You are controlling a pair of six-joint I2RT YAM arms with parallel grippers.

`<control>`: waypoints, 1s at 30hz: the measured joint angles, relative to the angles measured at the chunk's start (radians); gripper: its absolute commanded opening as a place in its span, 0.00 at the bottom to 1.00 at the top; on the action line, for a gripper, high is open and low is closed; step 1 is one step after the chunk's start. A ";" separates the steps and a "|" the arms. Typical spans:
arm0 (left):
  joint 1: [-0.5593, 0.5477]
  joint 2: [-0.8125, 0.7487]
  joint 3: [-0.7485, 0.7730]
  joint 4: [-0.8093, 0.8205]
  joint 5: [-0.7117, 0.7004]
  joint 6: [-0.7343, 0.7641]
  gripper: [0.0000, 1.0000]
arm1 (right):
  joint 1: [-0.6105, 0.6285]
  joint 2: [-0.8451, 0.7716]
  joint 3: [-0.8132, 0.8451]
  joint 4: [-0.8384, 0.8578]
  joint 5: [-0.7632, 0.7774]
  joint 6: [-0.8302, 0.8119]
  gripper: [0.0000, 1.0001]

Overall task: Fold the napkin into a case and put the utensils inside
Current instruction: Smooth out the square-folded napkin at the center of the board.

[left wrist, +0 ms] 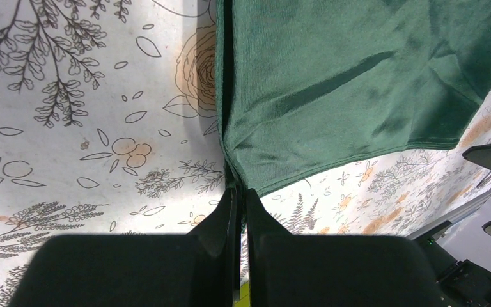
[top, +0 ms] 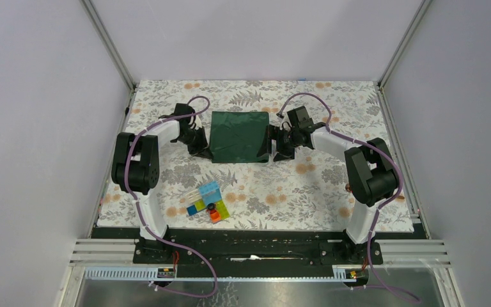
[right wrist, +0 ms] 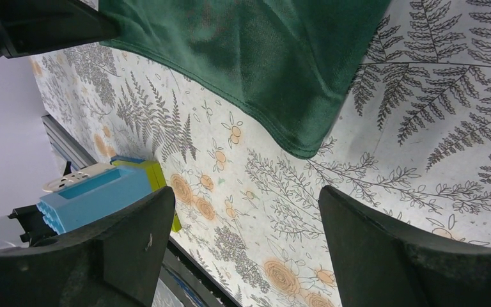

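Green satin-like napkin (top: 240, 135) is lying flat as a near-square on the floral table cover (top: 332, 102), toward 12 o'clk of the table's middle, w/ an arm at each near corner. Left gripper (left wrist: 236, 192) is sitting at the napkin's 7 o'clk corner, jaws pressed tight together & pinching the cloth tip; the wrist cam is showing the hem bunching into the slit btwn the fingers. Right gripper (right wrist: 246, 198) is hanging at the 5 o'clk corner w/ jaws spread wide, holding nothing. That corner is lying flat on the cover just ahead of the gap, not yet btwn the pads. By my reading, the step in hand is taking both near corners for a fold toward 12 o'clk; the task is looking early, w/ no case formed yet, tho I can't tell how many layers are lying there. To do it well, the right side is needing to ease fwd & low so one pad is sliding under the hem, then closing on the tip only, not on the table cover beneath. Both grips should be matching in depth, else the fold line is going to skew. Lifting should be even & slow: the cloth is looking slick, so a thin pinch may be slipping out. Colourful plastic blocks (top: 208, 203) are sitting well apart at 7 o'clk of the napkin, out of the way. As for the utensils, I'm not making them out for sure in any view.
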 measured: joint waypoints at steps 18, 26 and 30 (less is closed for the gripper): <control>-0.017 0.016 0.001 0.013 0.010 0.000 0.00 | 0.039 0.045 0.044 0.045 -0.025 0.058 0.90; -0.018 0.016 0.003 0.009 -0.012 0.002 0.00 | 0.083 0.153 0.138 0.090 -0.041 0.090 0.89; -0.018 0.016 0.003 0.009 -0.014 0.006 0.01 | 0.080 0.179 0.151 0.087 -0.017 0.088 0.89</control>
